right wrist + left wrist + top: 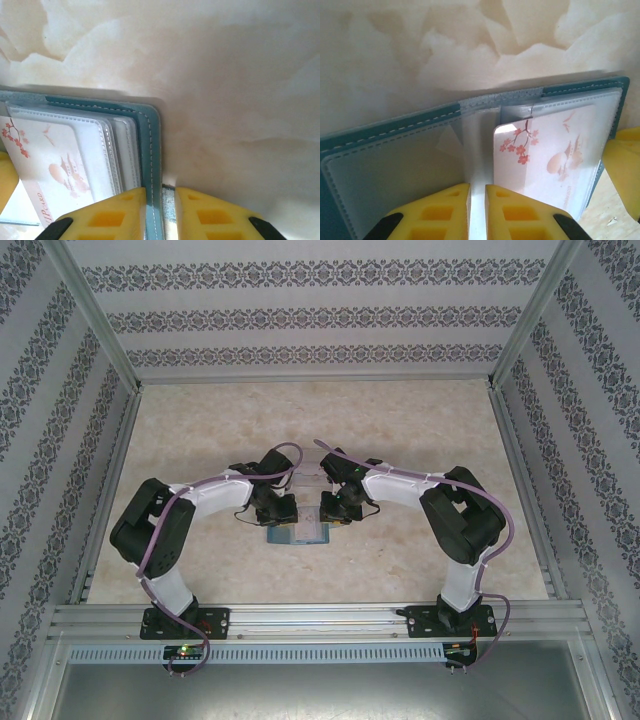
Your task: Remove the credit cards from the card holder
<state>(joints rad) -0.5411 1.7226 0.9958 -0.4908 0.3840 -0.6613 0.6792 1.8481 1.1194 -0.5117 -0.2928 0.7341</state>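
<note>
The teal card holder (297, 533) lies open on the table between both arms. In the left wrist view its stitched teal cover (395, 131) frames clear sleeves, and a pale credit card (545, 150) with red blossoms sits in the right-hand sleeve. My left gripper (477, 186) is closed to a narrow slit just over the holder's fold. The right gripper (160, 189) pinches the holder's teal outer edge (150, 130) and its short tab. The same blossom card (55, 155) shows beside it, in the top sleeve.
A pale clear thing (310, 478) sits just behind the two grippers. The marble-patterned table (420, 420) stretches to patterned walls on three sides. A metal rail (320, 618) runs along the near edge at the arm bases.
</note>
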